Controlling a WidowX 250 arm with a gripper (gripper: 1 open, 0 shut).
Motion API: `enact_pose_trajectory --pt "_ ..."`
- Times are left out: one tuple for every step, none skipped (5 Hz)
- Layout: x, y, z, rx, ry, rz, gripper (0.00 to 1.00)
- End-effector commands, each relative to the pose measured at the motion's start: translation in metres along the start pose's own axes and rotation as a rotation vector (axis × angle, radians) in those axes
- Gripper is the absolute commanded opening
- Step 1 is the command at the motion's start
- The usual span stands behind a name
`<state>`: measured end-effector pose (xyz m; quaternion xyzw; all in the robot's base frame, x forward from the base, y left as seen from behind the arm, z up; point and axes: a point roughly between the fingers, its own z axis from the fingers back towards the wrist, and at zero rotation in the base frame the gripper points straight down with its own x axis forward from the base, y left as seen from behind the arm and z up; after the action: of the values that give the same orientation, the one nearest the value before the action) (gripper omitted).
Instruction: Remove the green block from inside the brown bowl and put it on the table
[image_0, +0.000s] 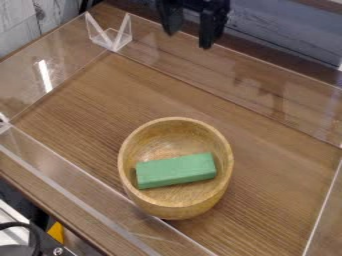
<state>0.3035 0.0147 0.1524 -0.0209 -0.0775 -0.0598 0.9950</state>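
green block (175, 171) in brown bowl (175, 134), bowl on table (147, 95)

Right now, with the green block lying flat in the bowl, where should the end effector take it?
Probably from straight above, closing across the short width of the green block at its middle. Its long sides show bare floor of the brown bowl beside them, while its ends sit near the wall.

Green block (175, 171) – matte, plain; brown bowl (175, 166) – light wood grain; table (160, 95) – medium-brown grain; gripper (195, 28) black.
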Motion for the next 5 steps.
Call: enact_pose_trajectory --pt "-0.003 -0.004 0.015 0.013 -0.052 0.002 1.00" --pt "0.002 -0.012 0.018 0.015 -0.059 0.011 1.00" --pt "0.006 -0.017 0.021 0.016 -0.072 0.015 1.00" --pt "-0.002 0.005 0.025 0.005 -0.078 -0.041 1.00" --pt "-0.017 0.001 0.021 -0.014 -0.047 -0.072 1.00"
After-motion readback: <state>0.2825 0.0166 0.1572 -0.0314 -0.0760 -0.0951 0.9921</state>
